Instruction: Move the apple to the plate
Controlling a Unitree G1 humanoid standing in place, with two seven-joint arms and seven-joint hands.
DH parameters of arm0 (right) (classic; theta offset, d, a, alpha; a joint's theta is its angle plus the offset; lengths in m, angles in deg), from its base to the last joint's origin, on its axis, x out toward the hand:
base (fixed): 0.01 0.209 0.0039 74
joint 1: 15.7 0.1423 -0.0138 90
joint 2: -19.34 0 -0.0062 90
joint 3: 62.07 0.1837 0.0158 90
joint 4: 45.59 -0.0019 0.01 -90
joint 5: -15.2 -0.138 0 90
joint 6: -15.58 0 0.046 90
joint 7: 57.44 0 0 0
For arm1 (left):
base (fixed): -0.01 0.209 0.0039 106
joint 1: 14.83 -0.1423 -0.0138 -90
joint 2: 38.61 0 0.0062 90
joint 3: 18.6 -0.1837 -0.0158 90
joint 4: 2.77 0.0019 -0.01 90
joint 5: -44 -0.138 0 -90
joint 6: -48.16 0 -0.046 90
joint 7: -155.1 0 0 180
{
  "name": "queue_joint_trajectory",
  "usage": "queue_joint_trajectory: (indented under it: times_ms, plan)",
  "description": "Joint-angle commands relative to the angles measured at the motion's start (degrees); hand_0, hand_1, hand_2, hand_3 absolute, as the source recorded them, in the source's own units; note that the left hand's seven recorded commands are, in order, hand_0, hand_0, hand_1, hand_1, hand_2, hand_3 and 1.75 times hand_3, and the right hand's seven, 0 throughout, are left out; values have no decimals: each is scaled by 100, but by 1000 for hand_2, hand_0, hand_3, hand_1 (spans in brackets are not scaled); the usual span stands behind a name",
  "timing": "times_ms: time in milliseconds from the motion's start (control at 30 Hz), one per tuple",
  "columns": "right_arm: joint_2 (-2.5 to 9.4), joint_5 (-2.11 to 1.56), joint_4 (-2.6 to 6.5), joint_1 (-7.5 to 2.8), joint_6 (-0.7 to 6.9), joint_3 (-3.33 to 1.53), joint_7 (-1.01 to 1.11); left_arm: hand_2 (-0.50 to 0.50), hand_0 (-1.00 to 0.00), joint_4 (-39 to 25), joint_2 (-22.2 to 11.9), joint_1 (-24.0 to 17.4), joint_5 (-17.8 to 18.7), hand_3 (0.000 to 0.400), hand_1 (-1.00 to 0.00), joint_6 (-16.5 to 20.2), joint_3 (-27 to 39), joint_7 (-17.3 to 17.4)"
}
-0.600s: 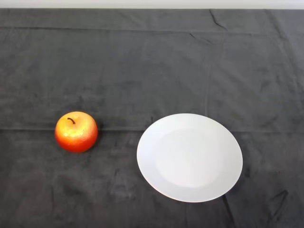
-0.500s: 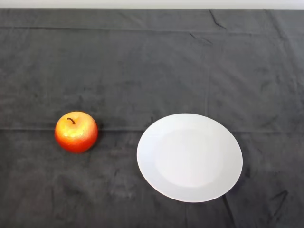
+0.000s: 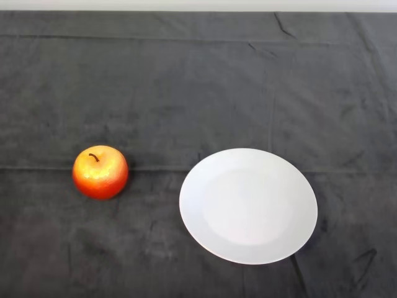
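A red and yellow apple [image 3: 100, 172] with a dark stem stands upright on the dark cloth at the left of the head view. A white round plate [image 3: 248, 206] lies to its right, nearer the front edge, with nothing on it. A strip of bare cloth separates the apple from the plate's rim.
The dark cloth [image 3: 186, 93] covers the whole table and shows a few creases and fold lines. The table's far edge runs along the top of the view.
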Motion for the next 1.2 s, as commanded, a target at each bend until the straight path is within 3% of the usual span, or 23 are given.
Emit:
queue_joint_trajectory:
  times_ms: [33, 700, 1200]
  plan:
    - [-164, -75, 9, 74, 9, 49, 34, 0, 0, 38, 81, 187, -97, 0, 0, -60, 28, -46]
    - [-161, -74, 3, 72, 8, 51, 32, 0, 0, -597, 379, 336, -376, 0, 0, -207, -259, -7]
    - [-153, -74, -14, 65, 5, 51, 25, 0, 0, -1256, 709, 194, -590, 0, 0, -262, -610, 305]
